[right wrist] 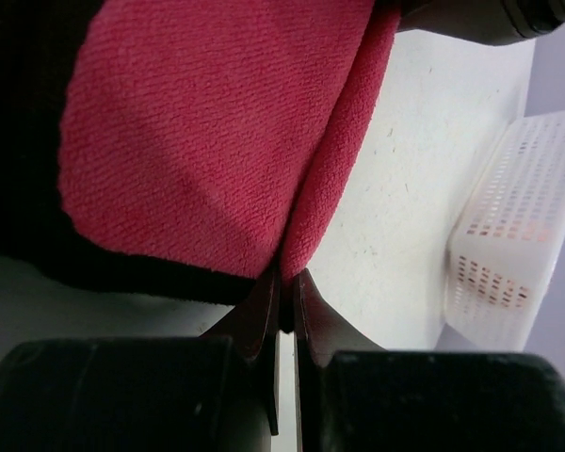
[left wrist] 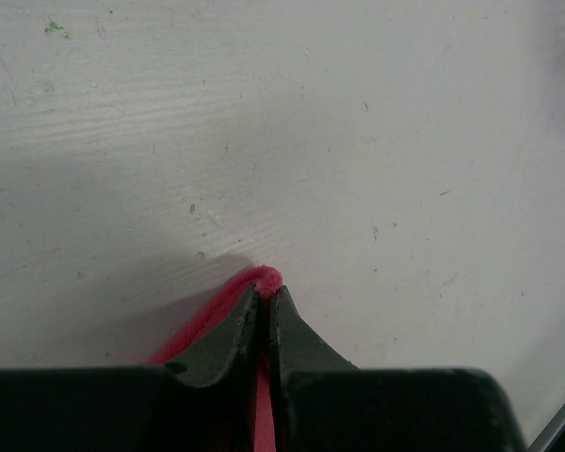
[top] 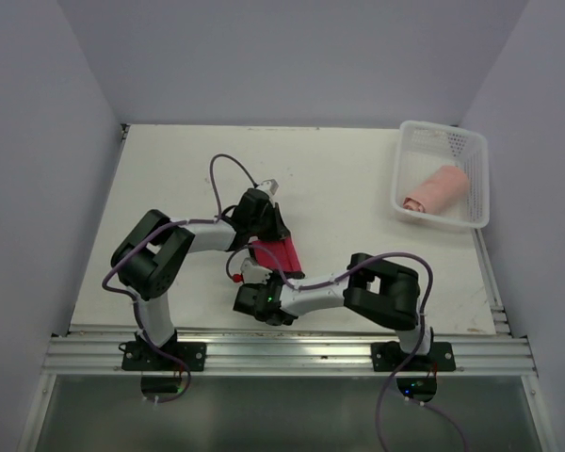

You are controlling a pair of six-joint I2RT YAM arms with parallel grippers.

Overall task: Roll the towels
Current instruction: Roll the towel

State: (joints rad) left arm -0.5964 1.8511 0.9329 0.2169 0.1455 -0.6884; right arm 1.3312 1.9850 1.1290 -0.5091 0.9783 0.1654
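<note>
**Together, both grippers pinch the red cloth**

The white table carries a perforated basket at its far right corner. A rolled salmon-pink towel lies inside it. Near the middle, close to the arm bases, sits the red cloth with dark trim. The left gripper has its fingers clamped on the cloth's far edge. The right gripper is closed tight on the near edge.
</note>
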